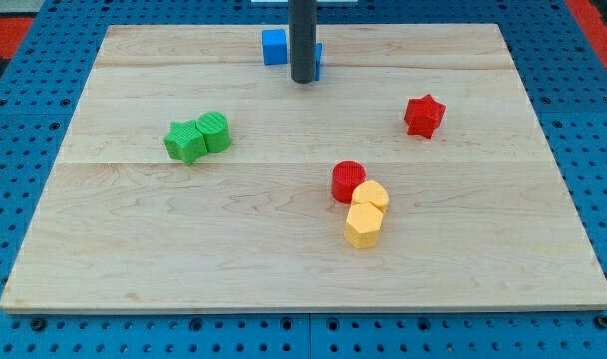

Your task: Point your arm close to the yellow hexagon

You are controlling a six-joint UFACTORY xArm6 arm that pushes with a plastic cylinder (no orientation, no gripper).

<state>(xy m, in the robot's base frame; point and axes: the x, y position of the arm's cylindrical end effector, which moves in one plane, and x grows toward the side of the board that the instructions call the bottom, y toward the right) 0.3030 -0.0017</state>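
Note:
Two yellow blocks sit below the view's middle, touching each other. The lower one is a yellow hexagon (pixel 363 225); the upper yellow block (pixel 371 195) is heart-shaped. A red cylinder (pixel 348 180) touches the upper yellow block at its upper left. My tip (pixel 304 79) is at the view's top centre, far above the yellow blocks, right in front of blue blocks (pixel 275 47).
A green star (pixel 186 141) and a green cylinder (pixel 213 131) touch each other at the view's left. A red star (pixel 424 115) lies at the right. The wooden board (pixel 134 249) rests on a blue pegboard.

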